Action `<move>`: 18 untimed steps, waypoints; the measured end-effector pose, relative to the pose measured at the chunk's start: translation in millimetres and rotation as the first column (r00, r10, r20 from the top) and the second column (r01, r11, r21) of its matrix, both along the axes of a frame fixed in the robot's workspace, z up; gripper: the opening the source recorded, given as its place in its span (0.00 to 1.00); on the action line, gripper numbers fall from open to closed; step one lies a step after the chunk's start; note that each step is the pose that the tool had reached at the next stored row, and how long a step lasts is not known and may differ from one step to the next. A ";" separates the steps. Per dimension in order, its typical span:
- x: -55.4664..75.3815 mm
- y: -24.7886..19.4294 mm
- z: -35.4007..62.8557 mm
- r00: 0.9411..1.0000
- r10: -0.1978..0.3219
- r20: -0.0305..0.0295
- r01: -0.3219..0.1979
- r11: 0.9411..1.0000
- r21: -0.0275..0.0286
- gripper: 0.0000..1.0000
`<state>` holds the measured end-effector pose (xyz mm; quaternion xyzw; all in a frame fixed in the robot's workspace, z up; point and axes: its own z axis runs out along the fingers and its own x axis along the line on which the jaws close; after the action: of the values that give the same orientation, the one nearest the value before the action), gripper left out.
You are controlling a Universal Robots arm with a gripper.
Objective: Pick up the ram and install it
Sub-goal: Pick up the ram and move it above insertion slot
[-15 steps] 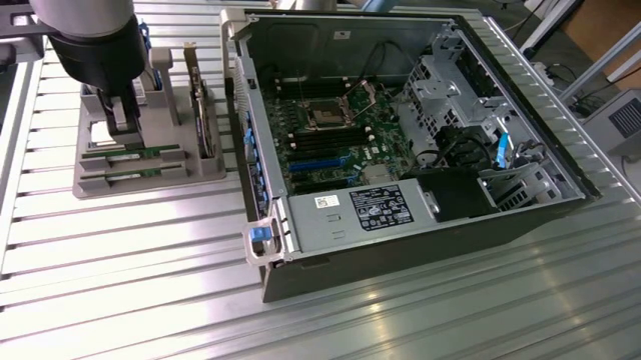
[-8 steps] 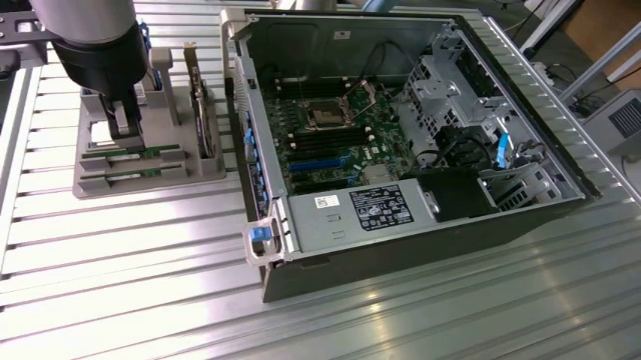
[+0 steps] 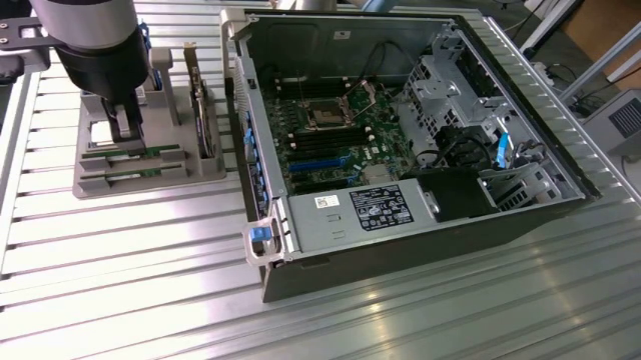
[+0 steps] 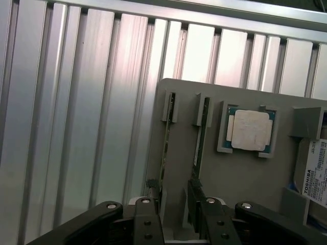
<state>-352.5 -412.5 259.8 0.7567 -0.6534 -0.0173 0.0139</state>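
Gripper (image 4: 176,204), jaws open: you are hovering it over ram sticks (image 4: 164,148) in grey tray (image 4: 240,178), exterior view's nine o'clock from computer case (image 3: 421,251).

My bench is a ribbed aluminium table (image 3: 120,255), bright light glaring off its slats. Beyond the far corner, at the exterior view's right: white frame legs (image 3: 547,25), a grey vented cabinet (image 3: 621,126).

Near end of the ram (image 4: 199,143) behind the pincer (image 4: 174,204); Toshiba drive (image 4: 312,176) cut by the edge.
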 end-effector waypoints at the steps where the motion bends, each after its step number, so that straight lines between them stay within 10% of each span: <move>1: 0.0 0.0 -1.0 1.000 0.000 0.000 0.000 1.000 0.000 0.36; 18: -3.7 -0.1 -23.3 1.000 0.000 0.000 0.000 1.000 0.000 0.36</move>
<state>-356.2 -412.7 236.5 0.7567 -0.6534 -0.0173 0.0138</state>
